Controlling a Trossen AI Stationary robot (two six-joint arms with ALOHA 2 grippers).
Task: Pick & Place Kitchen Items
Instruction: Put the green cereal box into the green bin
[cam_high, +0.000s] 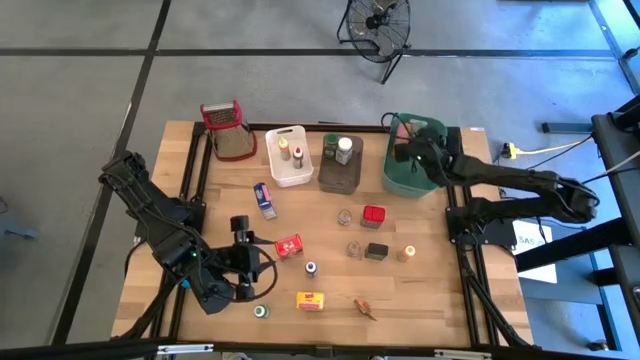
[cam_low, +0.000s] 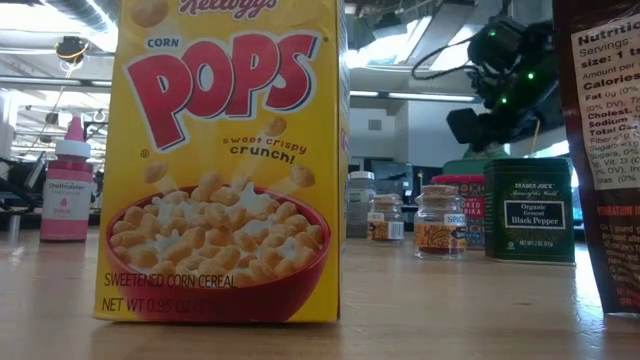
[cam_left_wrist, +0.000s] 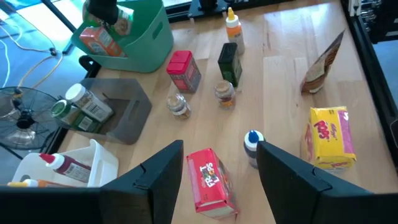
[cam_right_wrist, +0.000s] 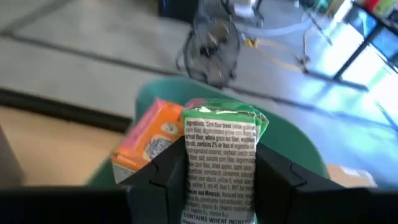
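Kitchen items sort by tub, so my right gripper (cam_right_wrist: 217, 180) clamps a green packet (cam_right_wrist: 221, 158) above the green tub (cam_right_wrist: 292, 146), while my left gripper (cam_left_wrist: 205, 171), fingers apart, hovers over the red box (cam_left_wrist: 208, 183).

L arm: I've got it folded low at the near-left of the table, left gripper (cam_left_wrist: 205, 171) pointing inward, fingers (cam_left_wrist: 152, 177) parted, nothing between them. R arm: stretched across from the right side toward the far edge, right gripper (cam_right_wrist: 217, 180) clamped on a green-topped packet (cam_right_wrist: 221, 158).
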